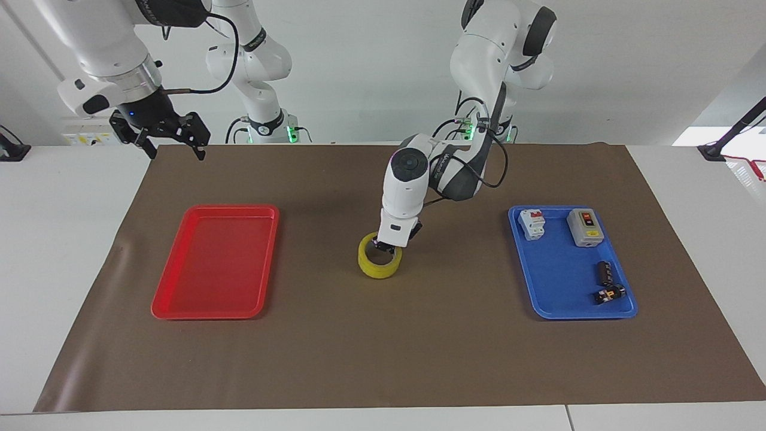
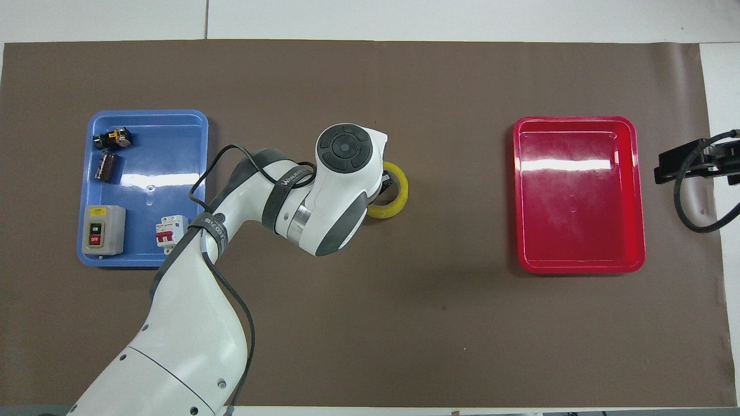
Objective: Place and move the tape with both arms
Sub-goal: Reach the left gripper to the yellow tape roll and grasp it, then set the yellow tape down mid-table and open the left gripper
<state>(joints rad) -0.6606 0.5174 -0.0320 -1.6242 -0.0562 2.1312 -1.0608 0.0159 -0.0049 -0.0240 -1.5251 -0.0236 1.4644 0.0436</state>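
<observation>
The right gripper [image 1: 173, 143] waits with fingers spread, empty, over the mat's right edge. The left gripper [image 1: 386, 244] pinches the wall of the tape [image 1: 379, 263], which rests on the brown mat [image 1: 383, 347] between red tray [image 1: 173, 311] and blue tray [image 1: 538, 305].

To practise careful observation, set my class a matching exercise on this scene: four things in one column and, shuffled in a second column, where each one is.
Things
1. tape
2. grey switch box
3. right gripper
4. red tray

Places
A. in the blue tray, at the end nearer the robots
B. on the brown mat toward the right arm's end
C. mid-mat between the trays, gripped on its rim by the left gripper
D. waiting open, raised over the mat's side edge

Pairs: 1-C, 2-A, 3-D, 4-B
</observation>
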